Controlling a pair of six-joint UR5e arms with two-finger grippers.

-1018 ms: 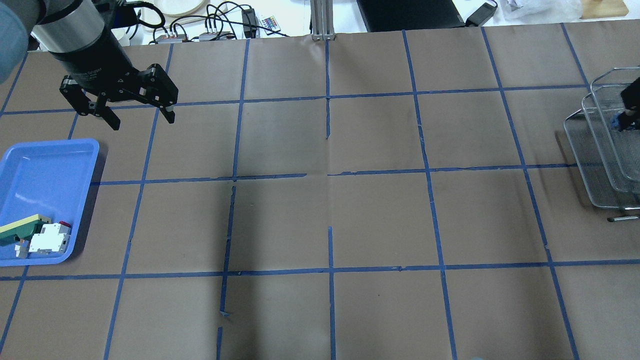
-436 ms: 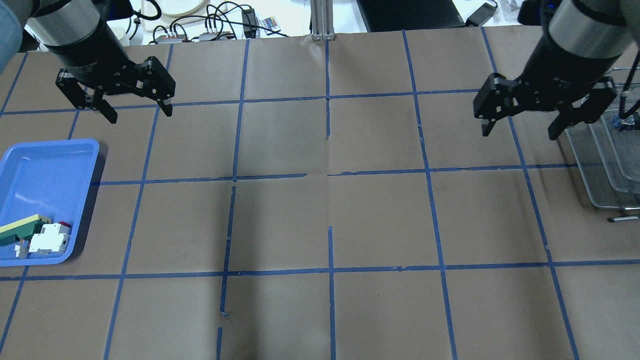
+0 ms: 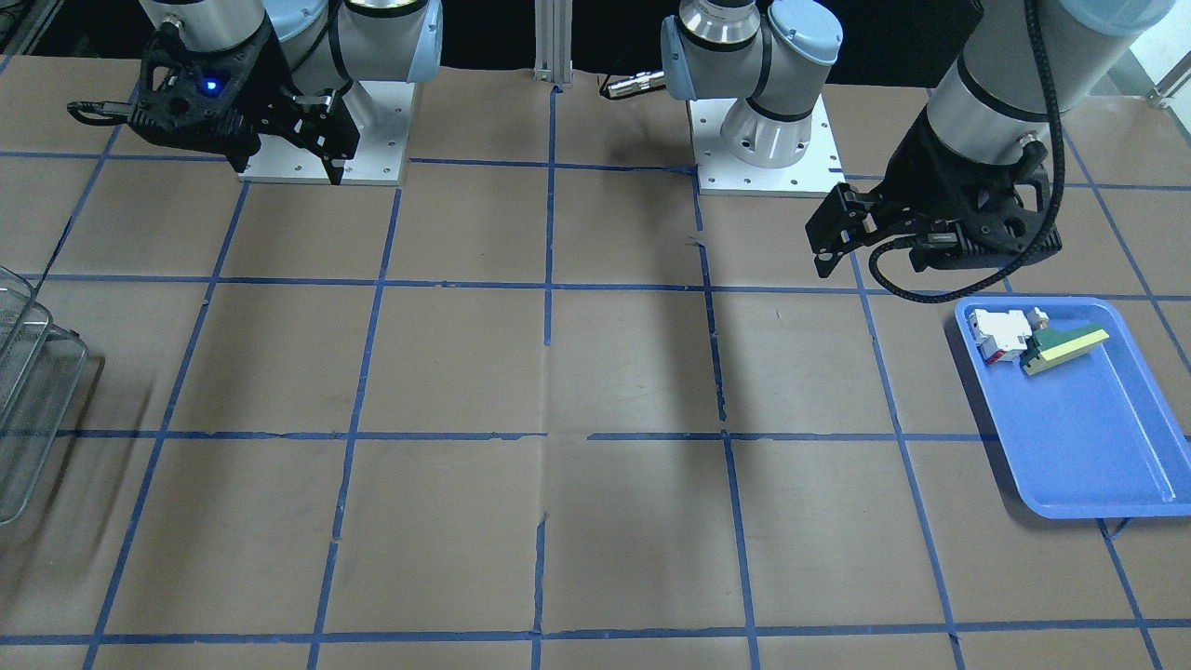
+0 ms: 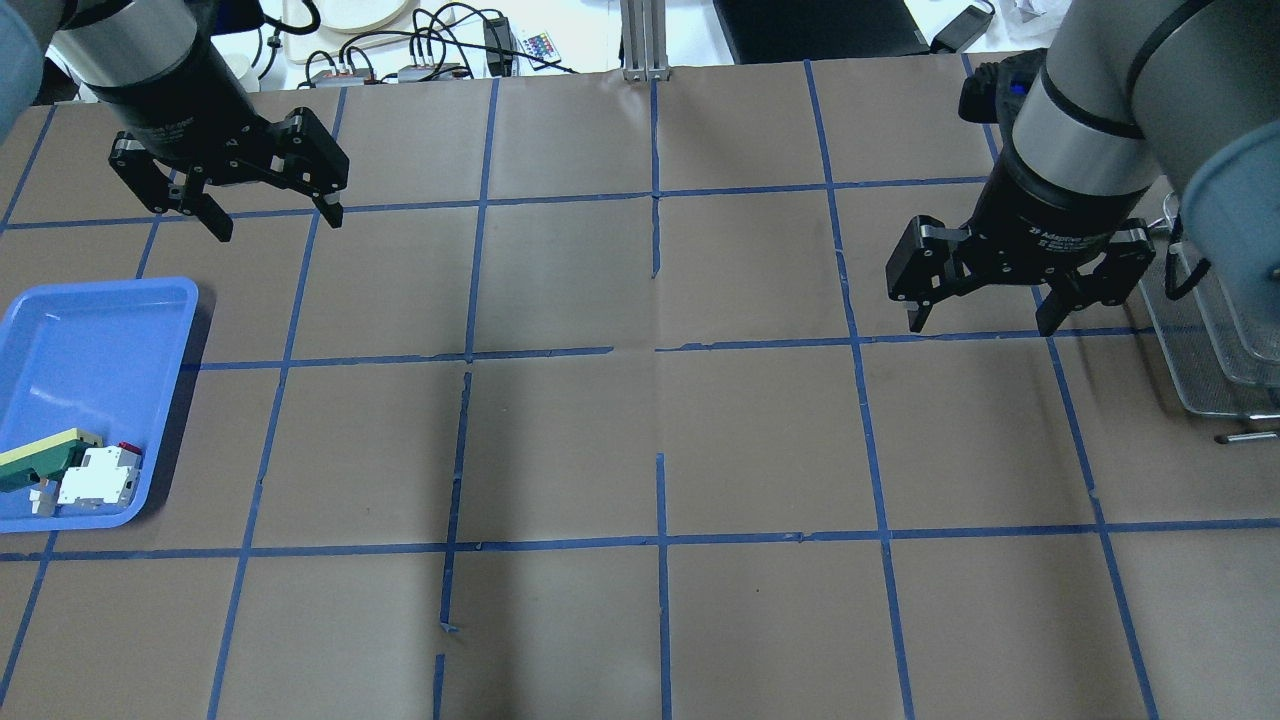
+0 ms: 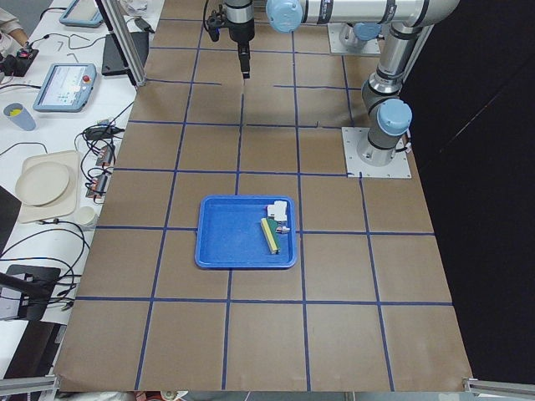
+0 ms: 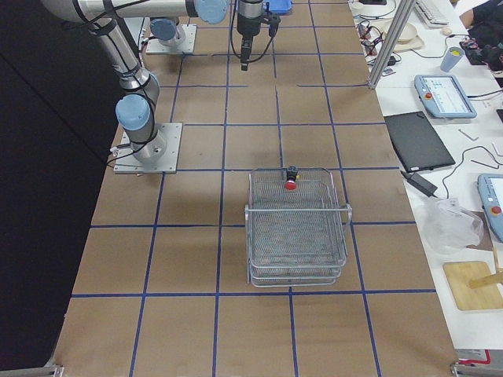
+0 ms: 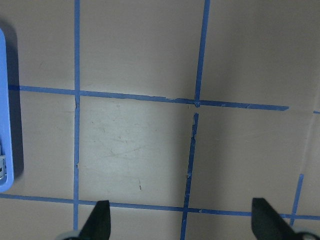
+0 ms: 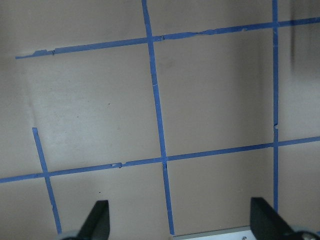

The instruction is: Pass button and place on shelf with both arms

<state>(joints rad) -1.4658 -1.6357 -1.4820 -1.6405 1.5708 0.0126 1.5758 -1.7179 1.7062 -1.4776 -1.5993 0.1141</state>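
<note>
The button (image 6: pixel 291 184), with its red cap, lies in the top tier of the wire shelf (image 6: pixel 297 236), at the tier's far end in the exterior right view. The shelf also shows at the right edge of the overhead view (image 4: pixel 1205 380), where my right arm hides the button. My right gripper (image 4: pixel 981 326) is open and empty, hovering over the table just left of the shelf. My left gripper (image 4: pixel 278 226) is open and empty, above the table beyond the blue tray. Both wrist views show only bare table between open fingers.
A blue tray (image 4: pixel 90 340) at the left edge holds a white-and-red switch block (image 4: pixel 98 478) and a green-and-yellow piece (image 4: pixel 45 455). A small metal rod (image 4: pixel 1245 437) at the shelf's edge is part of its frame. Cables and a laptop sit past the table's far edge.
My right gripper has come away from the shelf and moved left and nearer, open. My left gripper has drifted slightly farther back, still open.
</note>
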